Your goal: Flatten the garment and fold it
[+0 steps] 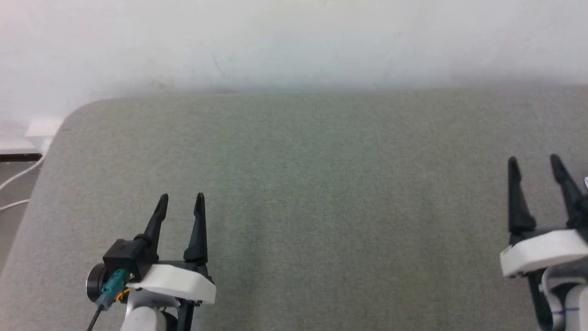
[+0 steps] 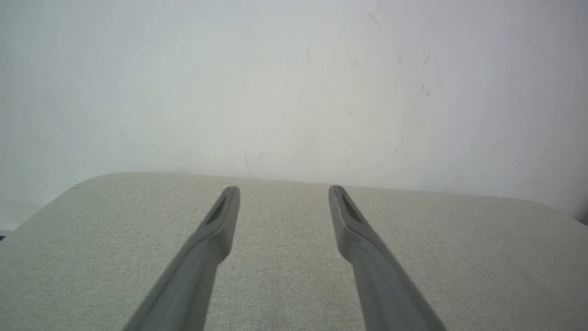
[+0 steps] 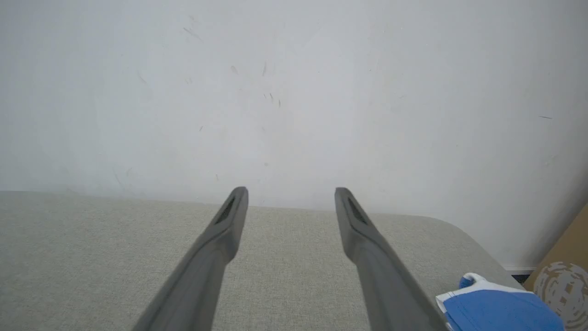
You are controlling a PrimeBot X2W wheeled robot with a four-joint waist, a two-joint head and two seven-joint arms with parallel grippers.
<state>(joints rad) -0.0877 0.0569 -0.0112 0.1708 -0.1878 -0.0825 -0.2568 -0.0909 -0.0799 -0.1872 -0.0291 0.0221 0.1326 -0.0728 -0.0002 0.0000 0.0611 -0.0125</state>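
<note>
A corner of the garment (image 3: 498,308), bright blue with a white edge, shows at the lower right of the right wrist view, on the table's right end just beyond my right gripper (image 3: 290,194). That gripper (image 1: 534,161) is open and empty at the right edge of the head view. My left gripper (image 1: 182,198) stands open and empty at the lower left of the head view, above the grey fabric table (image 1: 312,184). In the left wrist view the left gripper (image 2: 284,192) points toward the wall with nothing between its fingers.
A white wall (image 1: 294,41) runs right behind the table's far edge. White cables and a white box (image 1: 43,128) lie off the table's left corner. A brown cardboard box (image 3: 567,266) stands past the table's right end.
</note>
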